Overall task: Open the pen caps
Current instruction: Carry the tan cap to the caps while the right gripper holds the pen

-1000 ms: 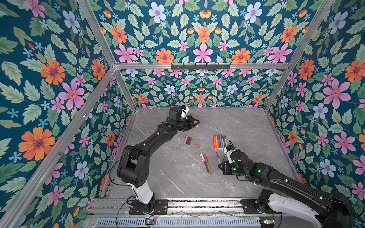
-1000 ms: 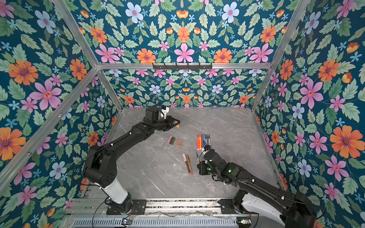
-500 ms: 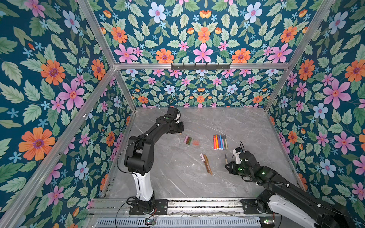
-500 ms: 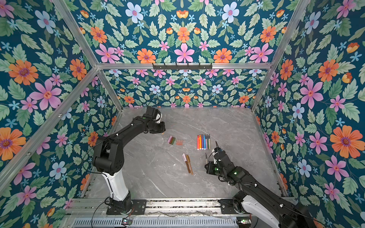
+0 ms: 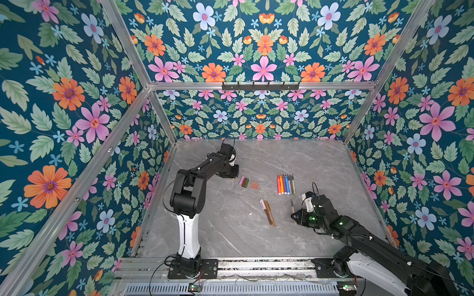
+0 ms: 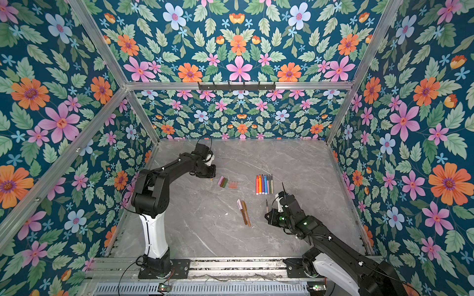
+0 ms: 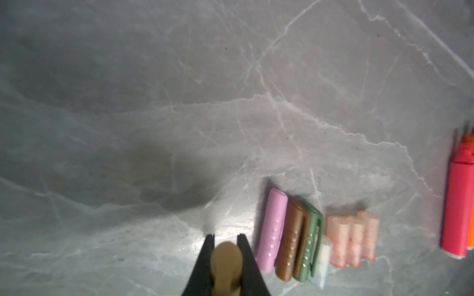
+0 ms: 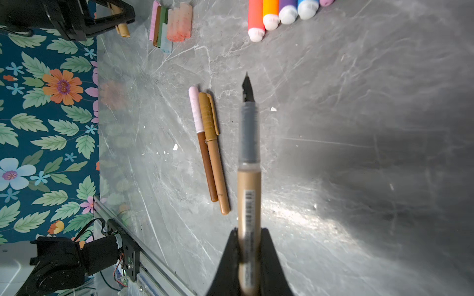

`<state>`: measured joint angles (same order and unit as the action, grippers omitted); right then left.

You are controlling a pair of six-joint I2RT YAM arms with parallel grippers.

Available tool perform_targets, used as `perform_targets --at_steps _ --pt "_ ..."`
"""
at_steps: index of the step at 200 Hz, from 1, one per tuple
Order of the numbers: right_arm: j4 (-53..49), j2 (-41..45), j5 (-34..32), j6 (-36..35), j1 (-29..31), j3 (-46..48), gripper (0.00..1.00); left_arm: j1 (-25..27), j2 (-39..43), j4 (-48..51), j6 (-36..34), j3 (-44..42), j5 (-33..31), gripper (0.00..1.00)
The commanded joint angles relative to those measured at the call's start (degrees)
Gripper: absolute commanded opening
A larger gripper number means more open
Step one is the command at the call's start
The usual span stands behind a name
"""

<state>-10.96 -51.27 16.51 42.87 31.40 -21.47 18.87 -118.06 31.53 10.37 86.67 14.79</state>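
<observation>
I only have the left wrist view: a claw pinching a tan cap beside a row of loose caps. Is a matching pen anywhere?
Observer: Yes. The right claw is shut on a tan pen, dark nib bare.
Reviewer: Any pens with caps on?
Observer: Two, lying side by side: a brown pen with a pink cap, and a gold pen.
Reviewer: And the red pen at my edge?
Observer: It ends a row of uncapped pens, lying parallel.

Top views look steeply down on my whole table (image 5: 230,238); wrist cameras ride close behind my left claw (image 7: 225,236) and right claw (image 8: 249,230), sharing the cap row (image 7: 289,238)
</observation>
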Motion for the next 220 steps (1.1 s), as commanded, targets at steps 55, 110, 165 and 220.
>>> perform_targets --at_steps 55,110,165,220 --pt "1.35 -1.19 0.80 0.01 0.04 -0.55 0.00 0.03 -3.28 -1.38 -1.14 0.18 5.64 0.08" --pt "1.38 -1.21 0.80 -0.01 0.02 -0.51 0.00 0.02 -3.57 -1.47 -0.81 0.38 5.87 0.15" --pt "1.48 -1.21 0.89 0.02 0.02 -0.53 0.00 0.09 -2.79 -1.56 -0.26 0.08 5.98 0.31" --pt "1.31 -0.77 0.80 0.10 0.06 -0.36 0.00 0.00 -0.83 -1.71 0.59 -0.37 5.78 0.33"
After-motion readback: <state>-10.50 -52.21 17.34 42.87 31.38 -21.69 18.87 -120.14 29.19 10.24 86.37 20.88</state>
